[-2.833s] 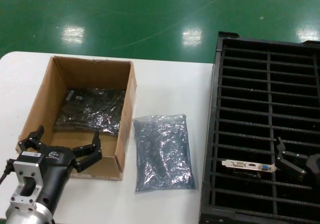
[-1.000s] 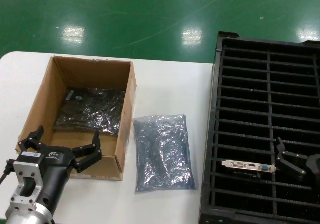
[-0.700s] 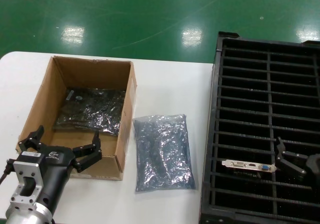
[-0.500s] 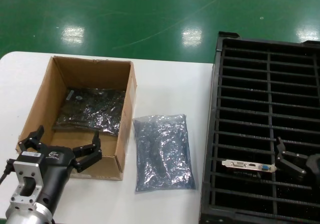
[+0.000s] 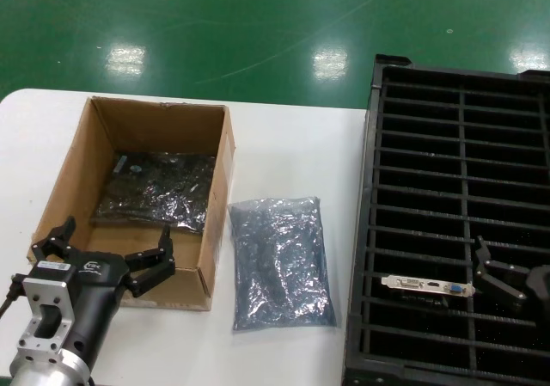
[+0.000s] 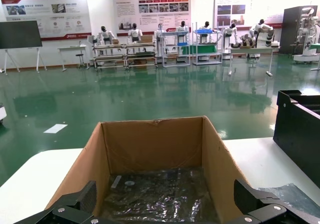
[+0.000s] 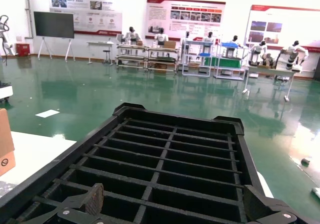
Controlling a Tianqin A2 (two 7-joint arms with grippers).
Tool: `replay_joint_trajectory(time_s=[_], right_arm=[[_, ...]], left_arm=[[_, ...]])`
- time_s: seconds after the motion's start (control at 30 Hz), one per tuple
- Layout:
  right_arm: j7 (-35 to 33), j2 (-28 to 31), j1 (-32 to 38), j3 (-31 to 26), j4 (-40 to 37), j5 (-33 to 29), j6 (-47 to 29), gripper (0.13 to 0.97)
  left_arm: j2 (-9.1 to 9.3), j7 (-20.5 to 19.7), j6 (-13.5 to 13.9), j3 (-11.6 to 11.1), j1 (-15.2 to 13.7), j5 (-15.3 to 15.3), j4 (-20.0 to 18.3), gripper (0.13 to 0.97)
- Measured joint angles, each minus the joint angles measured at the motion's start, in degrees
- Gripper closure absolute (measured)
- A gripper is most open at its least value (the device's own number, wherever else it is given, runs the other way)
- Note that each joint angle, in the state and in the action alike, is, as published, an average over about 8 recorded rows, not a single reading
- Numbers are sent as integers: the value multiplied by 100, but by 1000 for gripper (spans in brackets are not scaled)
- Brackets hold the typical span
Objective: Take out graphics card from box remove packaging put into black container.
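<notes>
— Where are your end effectors?

— Your left end effector point(image 5: 101, 250) is spread wide and holds nothing, at the near wall of the box point(image 5: 79, 164). Your right end effector point(image 5: 509, 275) is open and empty over the black container point(image 5: 373, 171).

— And the graphics card?

— You'll see the graphics card point(image 5: 427, 284) standing in a near slot, just beside your right end effector. The packaging point(image 5: 280, 261) lies flat on the table point(image 5: 292, 145), between box and container. Another bagged item point(image 5: 156, 190) lies inside the box.

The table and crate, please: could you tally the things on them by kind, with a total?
Box: 1
Bagged item in the box: 1
Empty bag on the table: 1
Black crate: 1
Card in the crate: 1
Total: 5
</notes>
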Motion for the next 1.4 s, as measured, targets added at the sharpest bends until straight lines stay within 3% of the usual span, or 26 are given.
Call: replay_joint_trajectory(time_s=[1.4], right_arm=[[0,0,0,0,0,0,0,129]], left_arm=[[0,0,0,0,0,0,0,132]])
